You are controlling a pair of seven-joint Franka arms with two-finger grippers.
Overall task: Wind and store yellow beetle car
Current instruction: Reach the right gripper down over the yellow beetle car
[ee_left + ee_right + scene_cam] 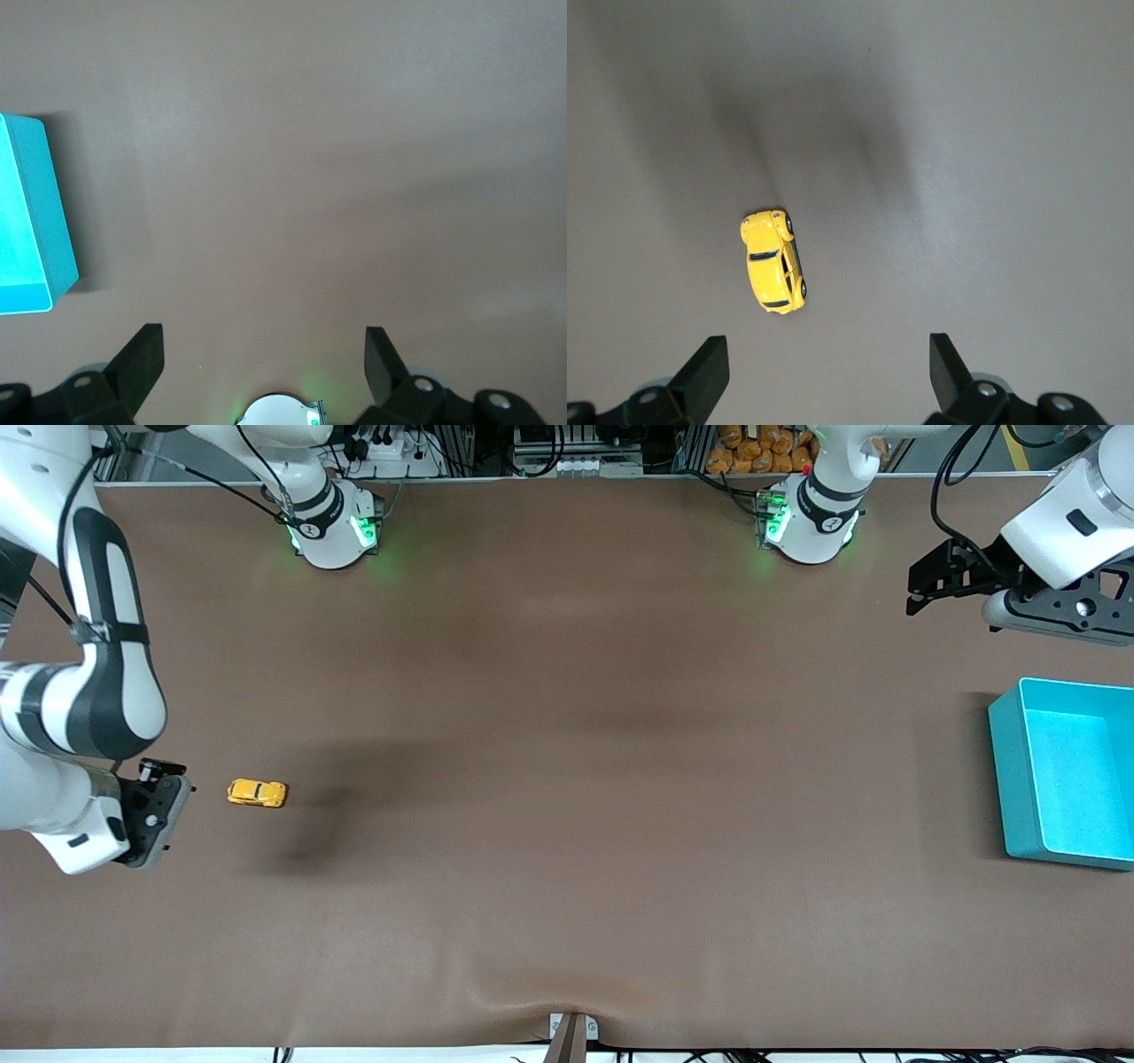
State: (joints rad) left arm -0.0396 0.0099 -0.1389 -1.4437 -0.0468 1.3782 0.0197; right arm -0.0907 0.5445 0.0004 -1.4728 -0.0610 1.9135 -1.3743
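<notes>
Currently I see the yellow beetle car (257,793) on its wheels near the desk's right-arm end. Right gripper (824,376) hovers beside it, fingers spread. Left gripper (264,367), also spread, waits above the table by the teal bin (1005,771).

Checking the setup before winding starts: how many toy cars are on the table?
1. The yellow beetle car sits on the brown table toward the right arm's end, beside the open right gripper. None shows in the teal bin, though its inside is only partly visible.

Even overhead light, soft shadows (sharp focus).
</notes>
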